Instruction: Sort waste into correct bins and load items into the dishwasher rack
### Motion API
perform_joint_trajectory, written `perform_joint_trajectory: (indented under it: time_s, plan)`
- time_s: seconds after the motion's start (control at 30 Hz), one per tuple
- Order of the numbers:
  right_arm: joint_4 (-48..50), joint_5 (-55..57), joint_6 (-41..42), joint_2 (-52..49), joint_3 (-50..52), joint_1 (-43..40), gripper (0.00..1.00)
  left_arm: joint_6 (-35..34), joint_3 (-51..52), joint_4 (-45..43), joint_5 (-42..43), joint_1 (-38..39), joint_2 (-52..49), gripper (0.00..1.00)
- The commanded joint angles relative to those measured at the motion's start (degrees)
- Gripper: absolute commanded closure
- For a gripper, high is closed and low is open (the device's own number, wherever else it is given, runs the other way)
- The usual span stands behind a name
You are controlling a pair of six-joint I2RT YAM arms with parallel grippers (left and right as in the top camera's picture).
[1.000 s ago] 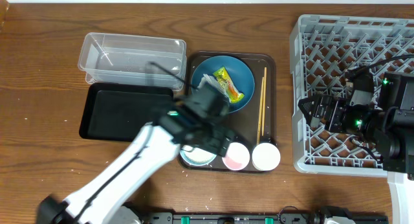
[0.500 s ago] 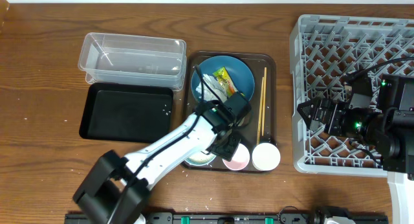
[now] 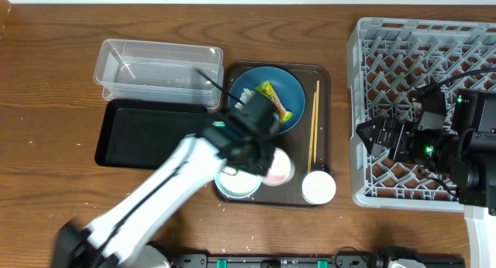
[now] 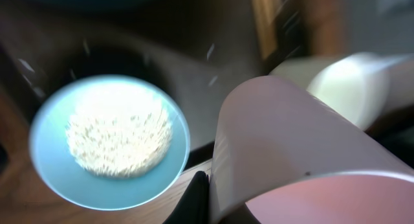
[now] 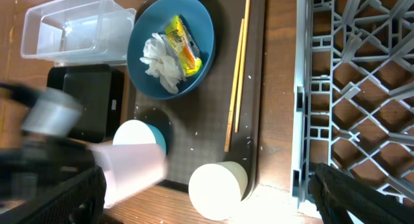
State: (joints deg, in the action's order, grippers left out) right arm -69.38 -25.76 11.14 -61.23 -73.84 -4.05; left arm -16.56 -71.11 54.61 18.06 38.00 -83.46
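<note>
Now the left gripper (image 3: pixel 262 159) pinches the small pink cup (image 4: pixel 291 146), tipped over the brown tray (image 3: pixel 325 121), just beside the light blue bowl (image 4: pixel 45 153) of rice (image 4: pixel 119 133) (all a bit blurry). The right gripper (image 3: pixel 369 135) hangs over the dishwasher rack (image 3: pixel 387 28), jaws wide apart, holding nothing.

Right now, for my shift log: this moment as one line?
left pincer shut on pink cup | right pincer open over dishwasher rack | tissue, wrapper in blue bowl
</note>
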Motion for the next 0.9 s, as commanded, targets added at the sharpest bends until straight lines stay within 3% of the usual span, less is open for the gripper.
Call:
perform_joint_trajectory:
  time_s: [0.0, 0.07, 0.2, 0.3, 0.63, 0.87]
  plan:
    - [0.61, -0.9, 0.55, 0.2, -1.09, -0.42, 0.01, -0.48, -1.53, -1.4, 11.85, -6.93, 6.21, 0.94]
    - [1.6, -4.17, -1.86, 0.2, -1.07, -0.26, 0.01, -0.46, -1.51, -4.04, 21.42, -11.65, 7.93, 0.94]
    - [5.27, -23.89, -13.79, 0.2, -1.07, 1.22, 0.02, -0.92, -1.51, -13.22, 49.33, -21.03, 8.61, 0.94]
    - [9.94, -37.55, -18.51, 0.17, -1.07, 3.3, 0.04, -2.67, -1.51, -17.68, 61.09, -23.82, 8.0, 0.93]
    - [26.8, -42.36, -13.22, -1.62, -1.07, 16.68, 0.05, -2.64, -1.51, -18.75, 70.69, -24.15, 7.91, 0.93]
    - [33.24, -41.57, -9.44, -5.38, -1.07, 23.8, 0.23, -2.62, -1.51, -18.99, 71.08, -24.17, 7.91, 0.92]
